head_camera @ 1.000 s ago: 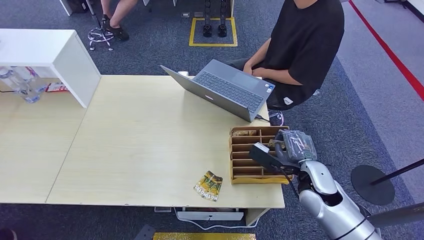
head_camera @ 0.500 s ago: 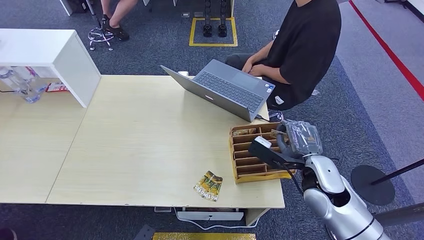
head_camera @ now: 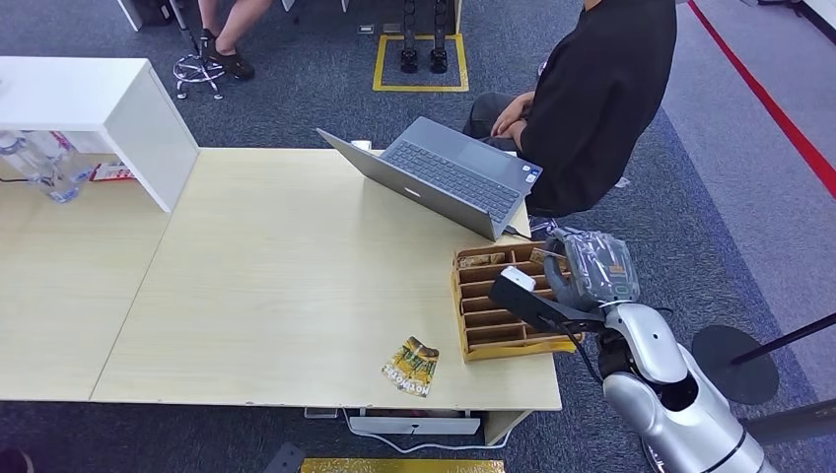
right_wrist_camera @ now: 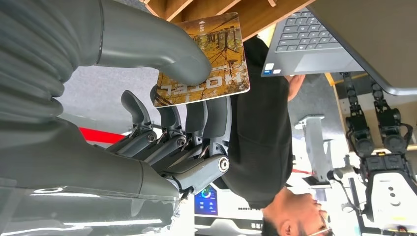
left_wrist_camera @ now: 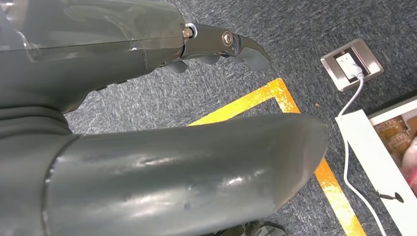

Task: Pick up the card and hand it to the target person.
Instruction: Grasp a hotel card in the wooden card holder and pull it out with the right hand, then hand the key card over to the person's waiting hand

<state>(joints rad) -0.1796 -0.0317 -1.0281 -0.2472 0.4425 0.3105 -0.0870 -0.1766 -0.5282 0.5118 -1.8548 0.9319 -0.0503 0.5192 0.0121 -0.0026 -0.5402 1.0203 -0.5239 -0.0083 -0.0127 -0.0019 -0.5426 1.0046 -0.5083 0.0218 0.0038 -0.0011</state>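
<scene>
R hand (head_camera: pixel 590 274), lower right of head frame, clamps a brown-orange autumn-print card marked HOTEL (right_wrist_camera: pixel 204 61) btwn thick grey thumb (right_wrist_camera: pixel 162 42) & dark fingers (right_wrist_camera: pixel 196 115), just above the slotted wooden card tray (head_camera: pixel 473 325) at the pale wood desk (head_camera: pixel 276 276) edge. Person in black shirt (head_camera: pixel 601 94) sits upper right, beside a grey open laptop (head_camera: pixel 444 172). L hand (left_wrist_camera: pixel 147 123) holds nothing, fingers apart over grey carpet.

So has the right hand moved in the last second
Yes. The right hand, holding the card, has risen, mostly straight up, staying by the right side of the wooden organizer.
</scene>
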